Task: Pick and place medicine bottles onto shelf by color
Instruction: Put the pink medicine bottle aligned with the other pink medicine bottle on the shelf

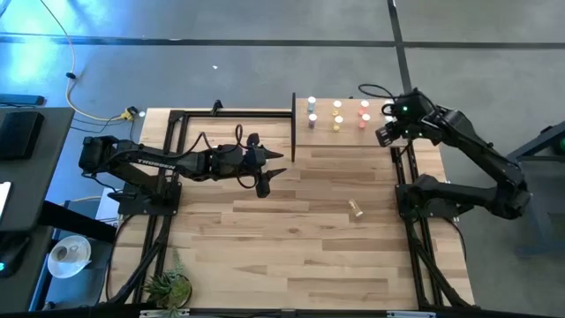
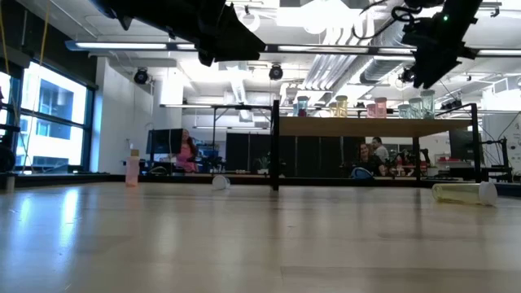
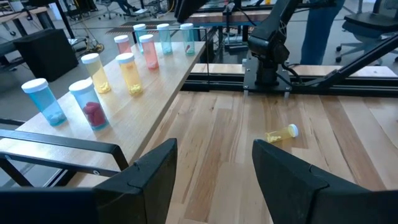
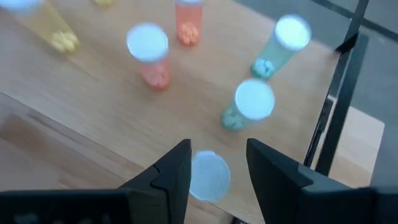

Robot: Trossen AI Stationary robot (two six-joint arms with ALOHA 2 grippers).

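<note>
Surface (image 1: 291, 238) carries the shelf (image 1: 340, 134) at its far edge, with bottles standing in rows. Left gripper (image 1: 267, 177) hovers mid-surface, fingers apart, empty. Right gripper (image 4: 216, 168) is above the shelf's right end, fingers apart around a white-capped bottle (image 4: 208, 176). One yellow bottle (image 1: 356, 209) lies on the surface.

In the right wrist view a white-capped bottle (image 4: 208, 176) sits between the right pincer's (image 4: 217, 168) fingers — its body is hidden, colour unknown. The yellow bottle (image 4: 50, 28) is cut by the edge and blurred.
</note>
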